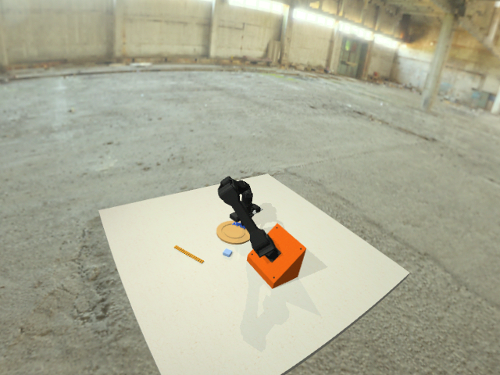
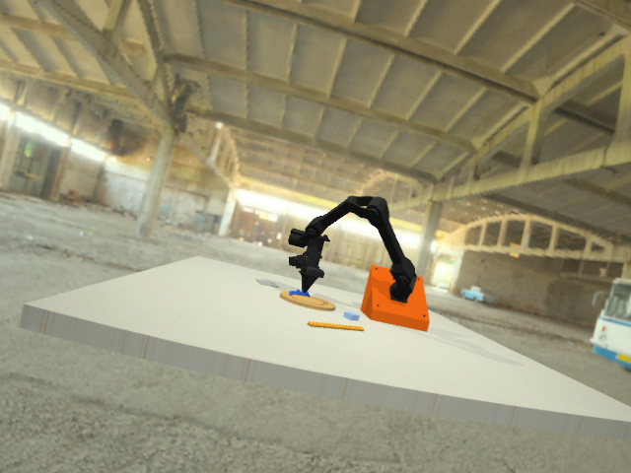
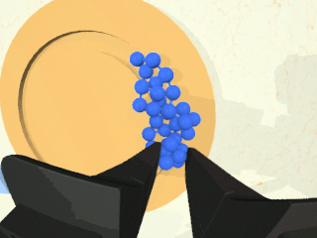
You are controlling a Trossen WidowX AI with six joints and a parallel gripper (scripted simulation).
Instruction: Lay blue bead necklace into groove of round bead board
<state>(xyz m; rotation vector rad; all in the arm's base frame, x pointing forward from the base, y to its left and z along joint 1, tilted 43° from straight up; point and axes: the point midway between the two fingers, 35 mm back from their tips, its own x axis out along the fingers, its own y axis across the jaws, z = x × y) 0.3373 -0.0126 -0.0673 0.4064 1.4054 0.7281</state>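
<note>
The round bead board (image 1: 222, 230) (image 2: 325, 305) (image 3: 59, 109) is flat and tan, with a circular groove. The blue bead necklace (image 1: 238, 224) (image 2: 297, 293) (image 3: 168, 111) lies bunched in a narrow heap over one side of the board, across part of the groove. Most of the groove shows bare in the wrist view. My gripper (image 2: 306, 292) (image 3: 173, 151) points down at the near end of the heap, low over the board. Its fingers are close together with several beads between their tips. The fingertips are hidden behind the arm in the top view.
A small light-blue block (image 1: 227, 252) (image 2: 351, 315) lies between the board and the orange arm base (image 1: 282, 247) (image 2: 380, 300). A straight orange bead strand (image 1: 188, 255) (image 2: 335, 326) lies apart from the board, beyond the block.
</note>
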